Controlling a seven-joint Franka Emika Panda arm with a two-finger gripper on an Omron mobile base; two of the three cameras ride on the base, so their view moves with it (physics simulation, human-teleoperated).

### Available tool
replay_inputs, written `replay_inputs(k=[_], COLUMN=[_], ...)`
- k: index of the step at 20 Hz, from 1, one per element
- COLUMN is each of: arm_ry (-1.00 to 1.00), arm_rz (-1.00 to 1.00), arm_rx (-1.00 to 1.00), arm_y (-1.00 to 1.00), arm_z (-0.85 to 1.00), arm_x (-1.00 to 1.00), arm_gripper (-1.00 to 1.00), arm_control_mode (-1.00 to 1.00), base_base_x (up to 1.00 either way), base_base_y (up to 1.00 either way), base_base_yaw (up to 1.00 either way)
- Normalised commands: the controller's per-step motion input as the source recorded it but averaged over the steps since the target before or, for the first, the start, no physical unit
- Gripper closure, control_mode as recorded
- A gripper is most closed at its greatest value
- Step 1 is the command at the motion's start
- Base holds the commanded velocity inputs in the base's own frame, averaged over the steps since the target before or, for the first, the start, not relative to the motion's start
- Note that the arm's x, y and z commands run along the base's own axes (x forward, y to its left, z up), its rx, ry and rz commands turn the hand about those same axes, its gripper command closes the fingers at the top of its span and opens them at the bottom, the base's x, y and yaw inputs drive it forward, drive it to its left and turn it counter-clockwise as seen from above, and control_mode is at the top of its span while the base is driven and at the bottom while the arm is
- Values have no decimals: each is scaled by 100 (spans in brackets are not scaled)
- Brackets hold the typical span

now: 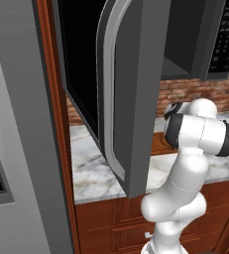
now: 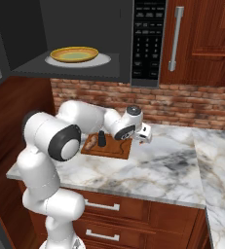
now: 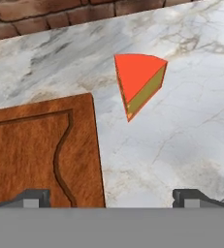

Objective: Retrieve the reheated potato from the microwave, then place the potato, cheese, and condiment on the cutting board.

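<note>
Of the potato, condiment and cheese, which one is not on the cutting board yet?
The cheese: the red-rinded wedge lies on the marble counter beside the cutting board, while the potato and black condiment sit on it.

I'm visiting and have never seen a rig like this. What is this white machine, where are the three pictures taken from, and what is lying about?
It is a white robot arm in a simulated kitchen. Two cameras ride behind it, left and right; the third looks along its hand. The microwave stands open with a plate inside. On the marble counter lies the cutting board, carrying the potato and the condiment. The cheese sits on the counter beside the board. The gripper hovers open, holding nothing.
</note>
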Motion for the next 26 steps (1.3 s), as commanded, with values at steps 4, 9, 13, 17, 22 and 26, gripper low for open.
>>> replay_inputs(k=[4, 9, 13, 17, 22, 26], arm_ry=[-6, 1, 8, 9, 11, 8], arm_rz=[-1, -7, -8, -8, -8, -6], arm_rx=[-3, 0, 0, 0, 0, 0], arm_y=[0, -1, -9, -12, -11, -13], arm_z=[0, 0, 5, 12, 2, -1], arm_x=[29, 32, 40, 31, 27, 28], arm_gripper=[-100, -100, -100, -100, -100, -100], arm_control_mode=[-100, -100, -100, -100, -100, -100], base_base_x=[0, 0, 0, 0, 0, 0], base_base_y=[0, 0, 0, 0, 0, 0], base_base_yaw=[0, 0, 0, 0, 0, 0])
